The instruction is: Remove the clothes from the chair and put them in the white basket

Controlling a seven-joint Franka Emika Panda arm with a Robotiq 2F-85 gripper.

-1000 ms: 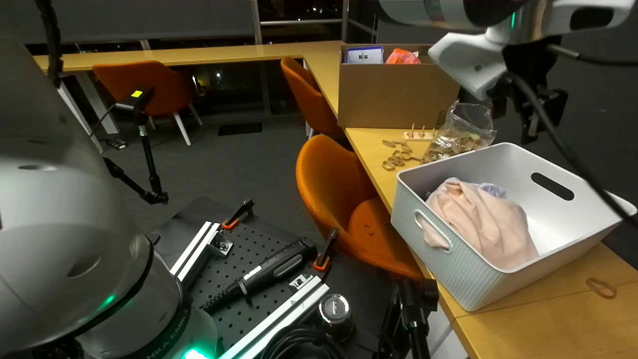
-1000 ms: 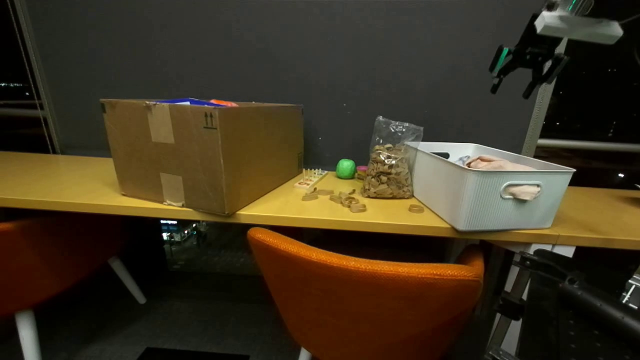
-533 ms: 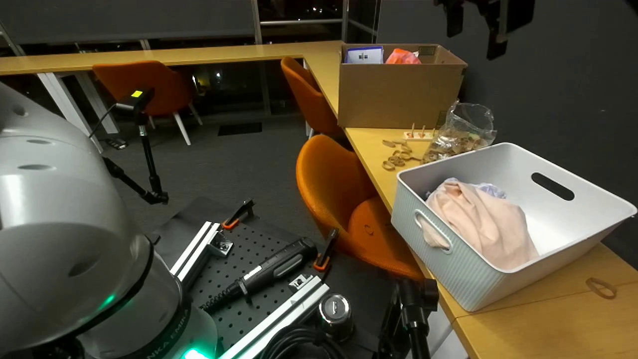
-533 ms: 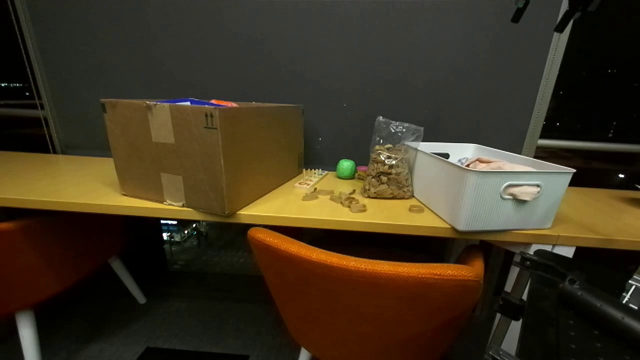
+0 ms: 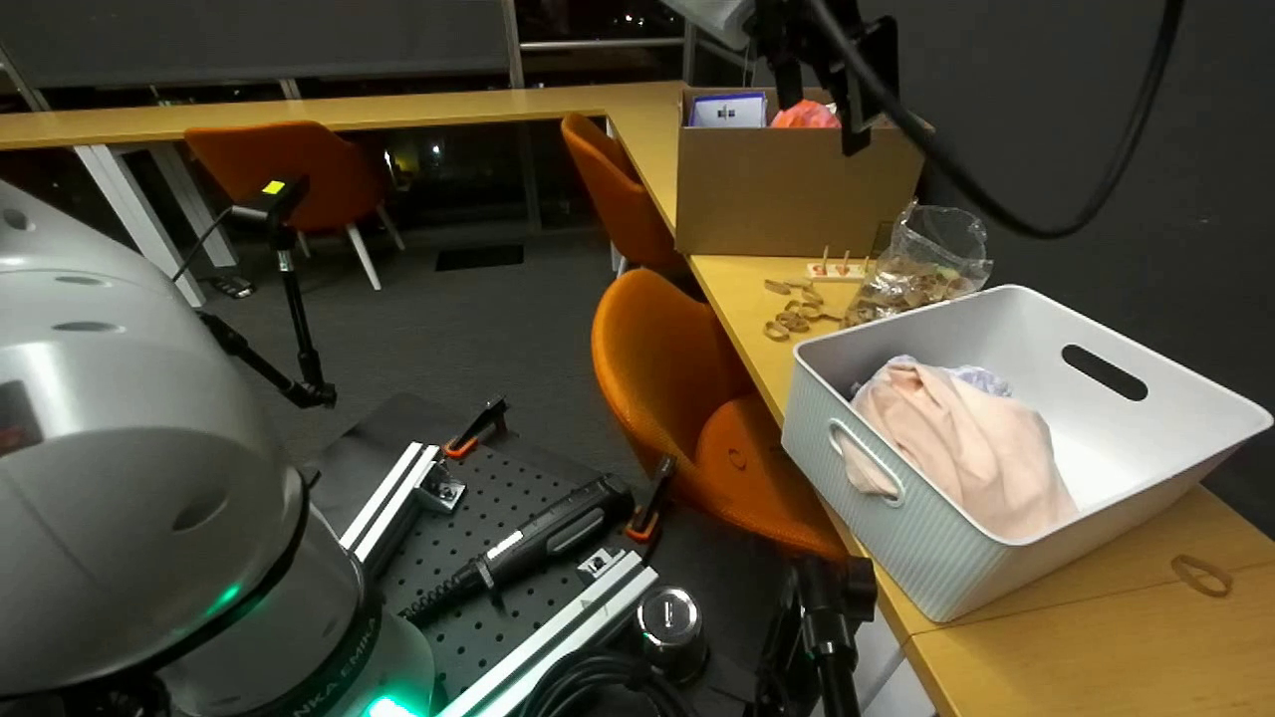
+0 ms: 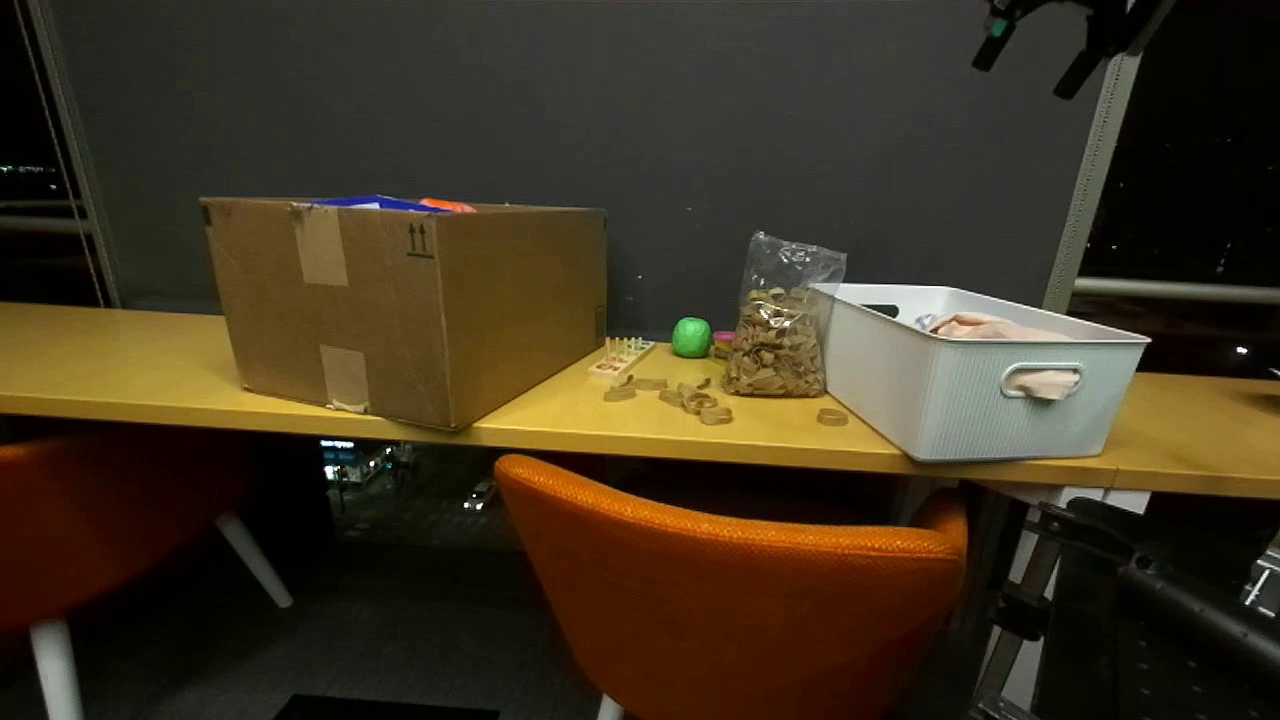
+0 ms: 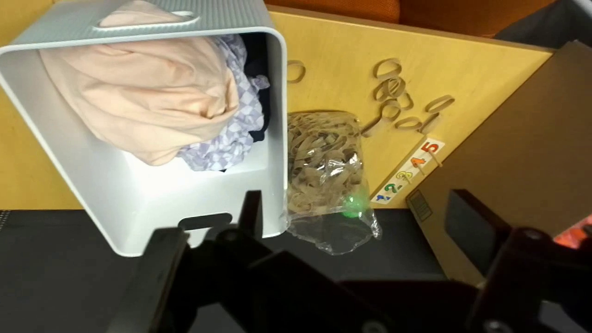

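Spread tool (image 7: 360, 217) held high; clothes (image 5: 956, 438) lie in the white basket (image 5: 931, 553)

The tool's fingers (image 7: 476, 231) stand wide apart in the wrist view, and the gap between them shows a clear bag (image 7: 323, 166) of tan bands, with a numbered peg board (image 7: 409, 171) near it. In one exterior view the tool hangs well apart from everything on the worktop (image 6: 120, 360).

The white basket stands right at the worktop's front edge. Inside, a peach cloth (image 7: 152, 92) is heaped against the ribbed wall, showing through the handle slot there; a lilac checked cloth (image 7: 243, 113) and a dark cloth (image 7: 255, 55) lie toward the bag, both partly hidden. White floor shows alongside the heap.

The bag stands just beside the basket; whether they touch, I cannot tell. From the bag to the cardboard box (image 6: 390, 310), the worktop carries loose bands (image 6: 716, 416), the peg board and a green ball (image 6: 691, 338). The box has one corner at the front edge. An orange chair (image 6: 730, 590) stands close to that same edge.

The arm (image 5: 149, 468) fills the left of an exterior view; its wrist shows at the top, fingers aimed downward, a black cable (image 5: 1044, 233) looping beside it.
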